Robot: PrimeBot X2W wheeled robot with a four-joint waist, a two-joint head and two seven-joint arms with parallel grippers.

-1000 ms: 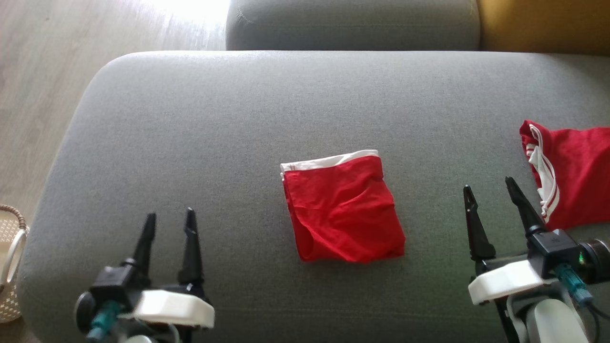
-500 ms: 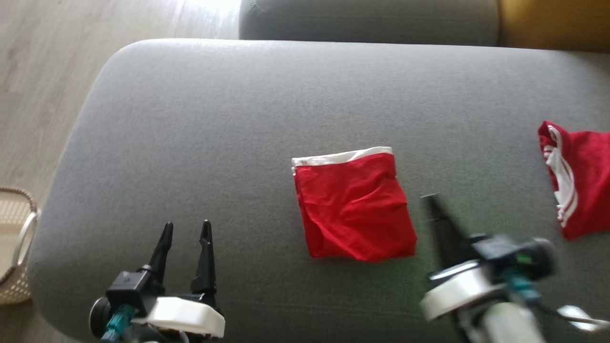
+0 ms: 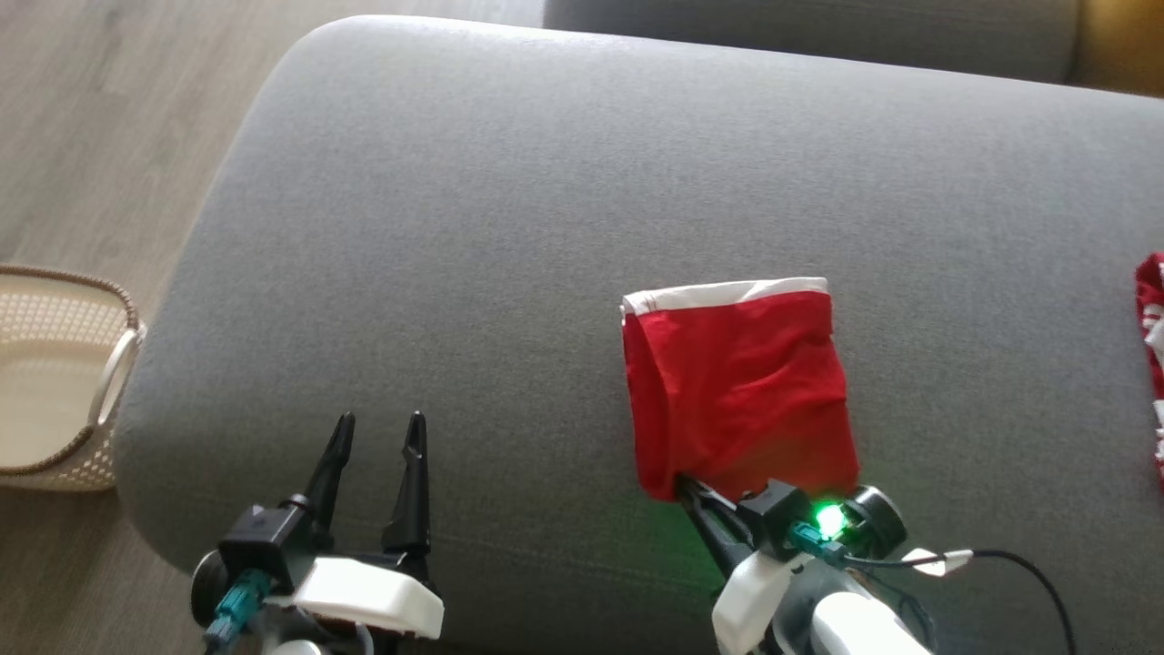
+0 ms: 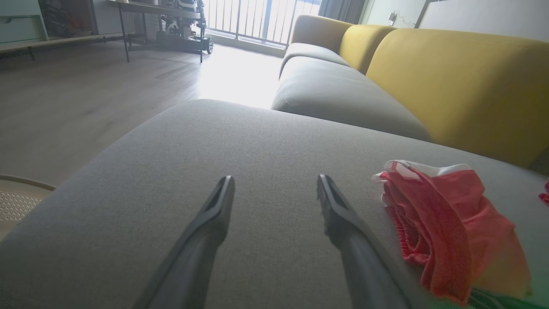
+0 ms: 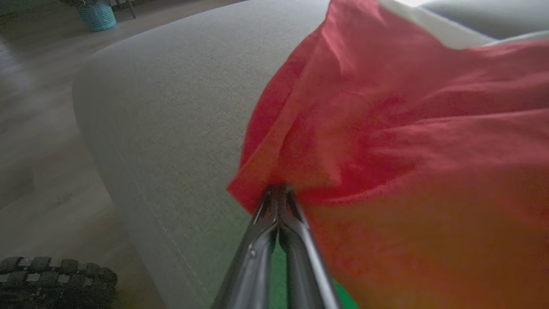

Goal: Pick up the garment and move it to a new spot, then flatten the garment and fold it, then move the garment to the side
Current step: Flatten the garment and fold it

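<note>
the right gripper (image 3: 684, 482) is pinching only the near left corner of the folded red garment (image 3: 738, 391), so the main risk is the fold falling open as the corner is lifting: the loose layers look free to slide and hang. how many layers the fingers are catching cannot be told from the right wrist view, and a grip on the top layer alone would be peeling it off and leaving the others behind. a low drag could also be bunching the cloth against the sofa (image 3: 509, 227), and a move to the right would be bringing it toward the other red garment (image 3: 1153, 346) at that edge. the garment is lying flat in the middle of the grey sofa cushion, white band on the far side. the right arm is reaching in from the lower right, its fingers closed tight on the cloth, lying low and pointing up and left into the corner. the left gripper (image 3: 381, 418) is hovering over bare cushion near the front edge, jaws wide and holding nothing, fingers pointing away from the robot, well apart from the garment, with a basket (image 3: 64, 468) on the floor beyond it.
</note>
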